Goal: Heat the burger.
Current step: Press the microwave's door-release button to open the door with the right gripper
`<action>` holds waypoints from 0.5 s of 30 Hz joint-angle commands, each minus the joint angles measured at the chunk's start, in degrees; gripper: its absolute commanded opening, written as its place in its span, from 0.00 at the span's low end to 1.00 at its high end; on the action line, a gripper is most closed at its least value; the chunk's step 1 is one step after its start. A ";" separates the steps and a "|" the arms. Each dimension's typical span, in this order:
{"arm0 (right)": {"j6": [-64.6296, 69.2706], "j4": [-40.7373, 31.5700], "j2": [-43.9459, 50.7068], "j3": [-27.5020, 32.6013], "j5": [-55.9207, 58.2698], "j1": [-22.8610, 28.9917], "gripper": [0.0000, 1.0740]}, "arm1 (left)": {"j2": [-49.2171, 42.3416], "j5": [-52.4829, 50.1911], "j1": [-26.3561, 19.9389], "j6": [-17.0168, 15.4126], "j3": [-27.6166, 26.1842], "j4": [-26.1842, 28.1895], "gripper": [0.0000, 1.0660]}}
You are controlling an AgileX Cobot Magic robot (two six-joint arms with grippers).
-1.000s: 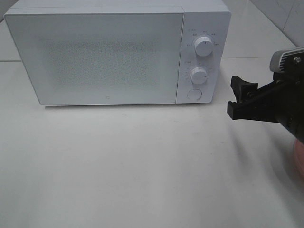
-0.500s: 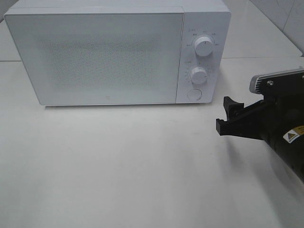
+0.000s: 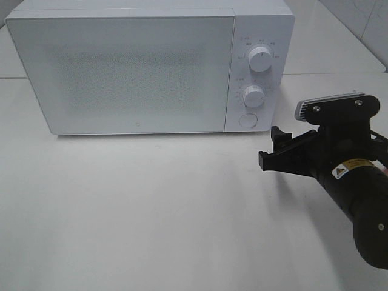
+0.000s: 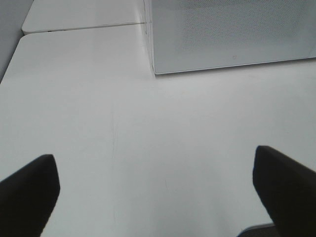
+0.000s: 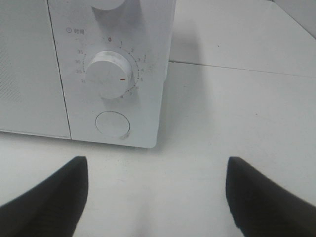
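The burger is out of view in every frame. A white microwave (image 3: 121,73) stands at the back of the table with its door shut; its lower front corner (image 4: 227,34) also shows in the left wrist view. My right gripper (image 3: 271,148) hovers open and empty to the right of the microwave, a little in front of its round door button (image 3: 247,120). In the right wrist view that gripper (image 5: 155,197) faces the timer knob (image 5: 108,74) and the button (image 5: 113,124). My left gripper (image 4: 158,197) is open and empty over bare table, seen only in its own wrist view.
The microwave carries an upper knob (image 3: 260,58) and a lower knob (image 3: 253,96) on its right panel. The white table (image 3: 151,212) stretches in front of it. The black right arm (image 3: 351,182) covers the table's right side.
The right arm has moved left and toward the table's front, and its gripper now sits closer to the microwave's lower right corner. A pink edge seen at the far right is now covered.
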State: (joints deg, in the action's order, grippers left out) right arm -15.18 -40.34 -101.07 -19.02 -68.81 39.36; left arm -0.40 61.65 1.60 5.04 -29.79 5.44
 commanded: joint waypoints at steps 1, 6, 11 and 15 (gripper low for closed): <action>0.29 0.57 -1.03 -1.66 -0.74 0.17 0.70 | -0.80 -0.46 0.34 -0.11 0.17 0.23 0.94; 0.92 0.57 -2.92 -3.67 -0.52 0.17 0.70 | -0.80 -0.46 0.34 -0.11 0.17 0.23 0.94; 2.58 0.74 -4.76 -5.96 -0.29 0.17 0.70 | -0.80 -0.46 0.34 -0.11 0.17 0.23 0.94; 2.64 1.09 -4.87 -6.02 -0.34 0.17 0.70 | -0.80 -0.46 0.34 -0.11 0.17 0.23 0.94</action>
State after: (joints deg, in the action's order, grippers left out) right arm -13.18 -39.94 -106.00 -24.58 -68.75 39.36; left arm -0.40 61.65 1.60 5.04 -29.79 5.44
